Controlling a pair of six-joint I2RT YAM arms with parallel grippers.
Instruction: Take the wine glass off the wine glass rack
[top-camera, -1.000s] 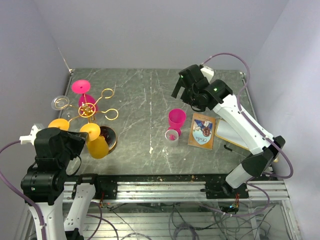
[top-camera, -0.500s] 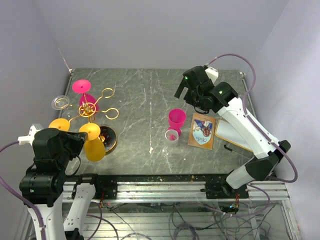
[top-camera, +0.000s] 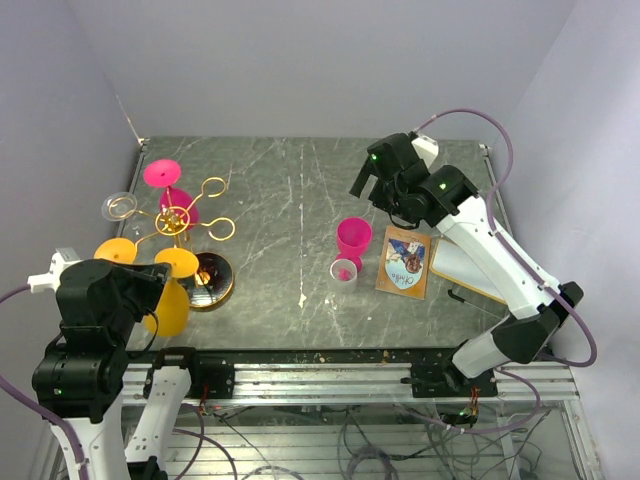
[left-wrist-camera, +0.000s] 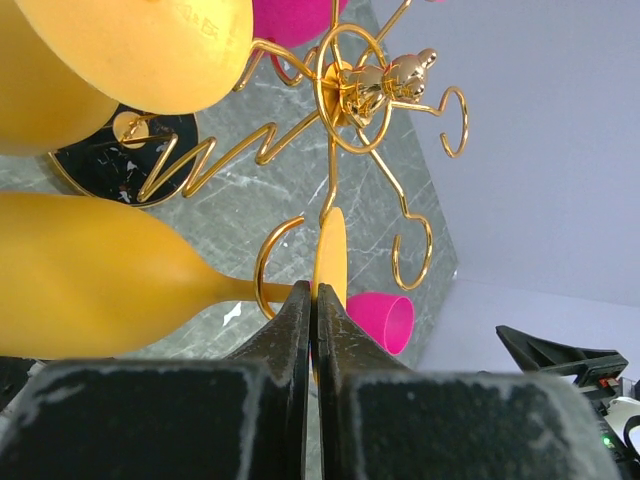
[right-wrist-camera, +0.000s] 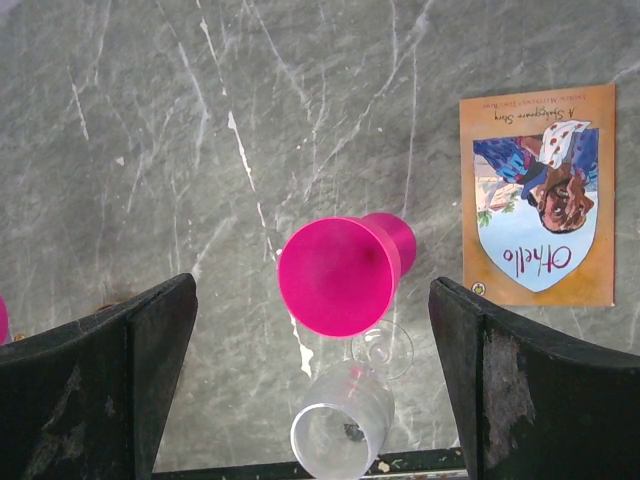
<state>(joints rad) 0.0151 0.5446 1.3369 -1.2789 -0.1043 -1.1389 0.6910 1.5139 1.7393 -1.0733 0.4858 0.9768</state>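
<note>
The gold wire wine glass rack (top-camera: 178, 218) stands at the left on its round shiny base (top-camera: 212, 282). It also shows in the left wrist view (left-wrist-camera: 365, 85). My left gripper (left-wrist-camera: 313, 292) is shut on the thin foot (left-wrist-camera: 331, 250) of an orange wine glass (top-camera: 166, 306). The glass hangs tilted at the rack's near side, and its stem (left-wrist-camera: 240, 290) lies in a gold loop (left-wrist-camera: 266, 262). A second orange glass (top-camera: 117, 249), a pink one (top-camera: 164, 173) and a clear one (top-camera: 118, 206) hang on other arms. My right gripper (right-wrist-camera: 312, 290) is open and empty, high over the table's middle.
A pink cup (right-wrist-camera: 340, 275) and a clear wine glass (right-wrist-camera: 345, 425) stand together mid-table, below the right gripper. An orange book (right-wrist-camera: 540, 195) lies right of them, beside a white sheet (top-camera: 462, 268). Walls close in the left, back and right sides.
My left gripper has risen a little and shut on the orange glass at the rack. The right arm shifted slightly right and toward the front early on, then held still.
</note>
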